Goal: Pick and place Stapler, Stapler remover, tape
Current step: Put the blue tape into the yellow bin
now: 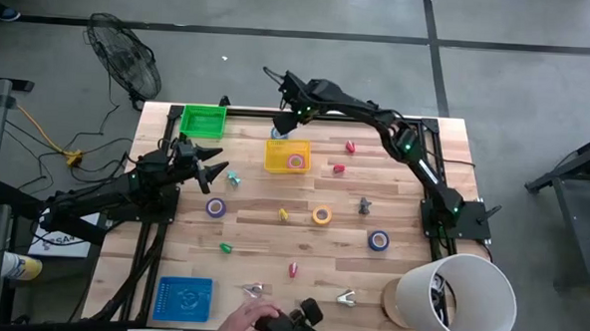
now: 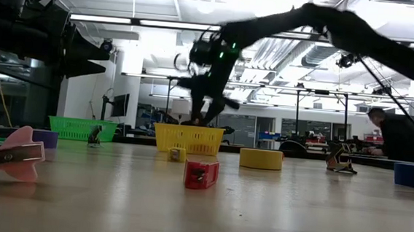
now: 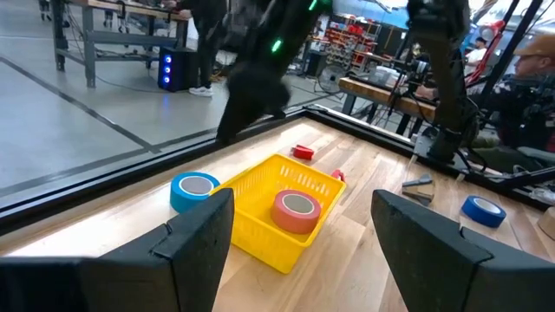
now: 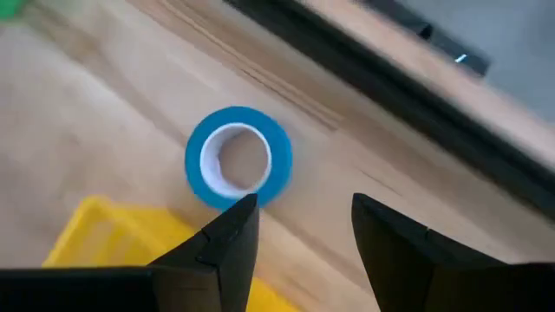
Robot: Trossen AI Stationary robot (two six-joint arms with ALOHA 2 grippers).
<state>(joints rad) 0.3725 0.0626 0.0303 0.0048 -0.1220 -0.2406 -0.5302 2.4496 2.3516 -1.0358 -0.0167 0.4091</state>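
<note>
A yellow basket (image 1: 286,155) stands at the table's far middle with a pink tape roll (image 3: 297,211) lying in it. Just behind it, a blue tape roll (image 4: 238,159) lies flat on the wood. My right gripper (image 4: 303,208) hangs above that roll, slanting down, open and with nothing between its fingers. My left gripper (image 3: 303,225) waits open at the table's left, pointing level toward the basket. More tape lies flat on the table: purple-blue (image 1: 215,207), yellow-orange (image 1: 321,216) and blue (image 1: 378,240). Grey stapler removers (image 1: 364,203) (image 1: 346,298) rest nearer.
A green basket (image 1: 202,120) stands at the far left corner and a blue tray (image 1: 184,298) at the near left. A white bucket (image 1: 464,298) sits at the near right. Small red (image 2: 201,173), green and yellow pieces are scattered about. A person's hand (image 1: 248,321) rests at the near edge.
</note>
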